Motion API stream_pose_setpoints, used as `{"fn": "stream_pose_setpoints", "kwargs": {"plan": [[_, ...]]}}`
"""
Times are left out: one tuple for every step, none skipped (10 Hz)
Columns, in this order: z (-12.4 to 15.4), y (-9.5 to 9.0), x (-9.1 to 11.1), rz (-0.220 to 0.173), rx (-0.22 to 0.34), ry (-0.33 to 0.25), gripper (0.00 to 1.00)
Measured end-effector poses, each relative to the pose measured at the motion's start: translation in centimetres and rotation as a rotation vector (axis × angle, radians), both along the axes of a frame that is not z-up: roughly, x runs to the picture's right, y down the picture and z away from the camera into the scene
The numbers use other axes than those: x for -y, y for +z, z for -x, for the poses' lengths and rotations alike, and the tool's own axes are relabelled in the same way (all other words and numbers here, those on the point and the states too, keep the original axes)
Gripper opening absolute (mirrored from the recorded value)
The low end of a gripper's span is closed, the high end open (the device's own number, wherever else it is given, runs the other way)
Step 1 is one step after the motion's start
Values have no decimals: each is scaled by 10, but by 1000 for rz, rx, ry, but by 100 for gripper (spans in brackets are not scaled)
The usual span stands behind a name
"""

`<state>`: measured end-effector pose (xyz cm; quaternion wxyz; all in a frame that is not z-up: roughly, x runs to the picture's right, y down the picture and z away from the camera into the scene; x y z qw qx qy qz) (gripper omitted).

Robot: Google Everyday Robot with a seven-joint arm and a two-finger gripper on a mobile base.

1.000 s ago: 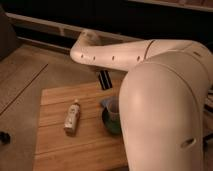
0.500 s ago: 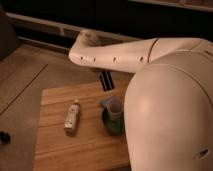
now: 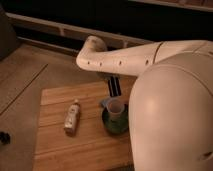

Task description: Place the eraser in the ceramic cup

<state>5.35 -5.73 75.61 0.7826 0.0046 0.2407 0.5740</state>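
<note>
My gripper point(image 3: 114, 86) hangs as a dark shape under the pale forearm point(image 3: 120, 59), just above and behind the ceramic cup point(image 3: 116, 107). The cup is small and pale and stands upright inside the dark green bowl point(image 3: 113, 125) on the wooden board point(image 3: 55, 145). The eraser does not show on the board. A dark oblong with a lighter stripe sits at the gripper, and I cannot tell it apart from the gripper itself.
A pale yellowish small bottle point(image 3: 72, 117) lies on the board left of the bowl. My large white arm body point(image 3: 175, 120) covers the right side of the view. A dark ledge point(image 3: 55, 30) runs along the back.
The gripper has moved a little right, closer to the cup. The bottle and bowl have not moved.
</note>
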Motion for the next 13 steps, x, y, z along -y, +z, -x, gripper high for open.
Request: {"fn": "stream_pose_setpoints", "kwargs": {"plan": [[-5,-1,-3,2,-15,15,0],[-6,0,-9,11,-22,24,0],[-6,2,-13,18,-27,30,0],[-8,6,-19,29,-41,44,0],[-13,10,-24,36,-58,59,0],[-15,12,-25,38,-67,69,0],[-18,16,-27,41,-79,83,0],[-19,20,-31,48,-88,102,0],[-18,25,-36,58,-91,118,0],[-12,31,-42,72,-83,130,0],[-13,30,-42,72,-84,131,0],[-14,30,-42,72,-84,131,0],[-12,31,-42,72,-83,129,0]]}}
